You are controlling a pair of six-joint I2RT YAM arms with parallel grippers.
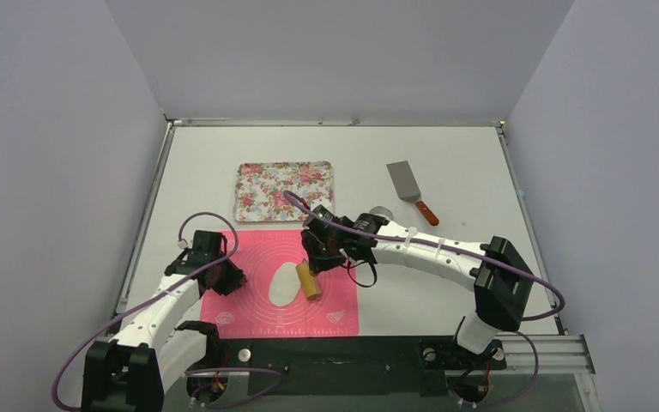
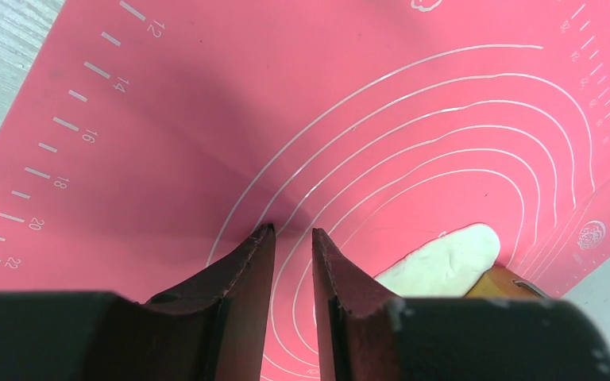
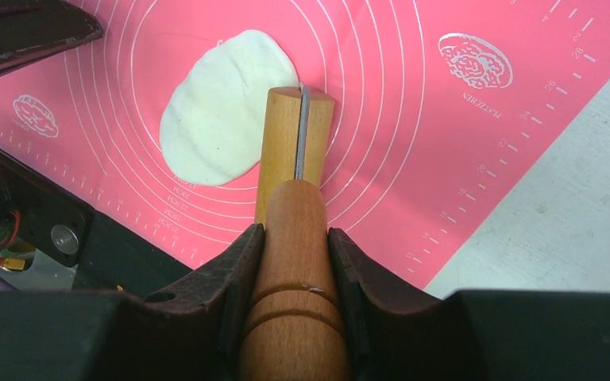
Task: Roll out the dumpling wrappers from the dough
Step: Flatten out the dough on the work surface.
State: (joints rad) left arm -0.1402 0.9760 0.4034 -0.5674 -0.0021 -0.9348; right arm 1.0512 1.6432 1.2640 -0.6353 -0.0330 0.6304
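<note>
A flattened oval slab of white dough [image 1: 284, 284] lies in the middle of the pink mat [image 1: 253, 249]. It also shows in the right wrist view [image 3: 222, 111] and the left wrist view [image 2: 445, 262]. No round wrapper disc shows. My right gripper [image 3: 295, 238] is shut on the handle of a wooden rolling pin [image 3: 295, 135], whose roller rests on the dough's right edge. In the top view the pin [image 1: 309, 280] sits below that gripper [image 1: 319, 256]. My left gripper [image 2: 290, 232] stands empty with its tips on the mat [image 2: 206, 119], left of the dough, jaws a narrow gap apart.
A flowered tray [image 1: 284, 190] lies behind the mat. A metal spatula [image 1: 408, 184] with a red handle lies at the back right. A small round metal thing [image 1: 383, 210] peeks out behind my right arm. Grey walls stand on three sides.
</note>
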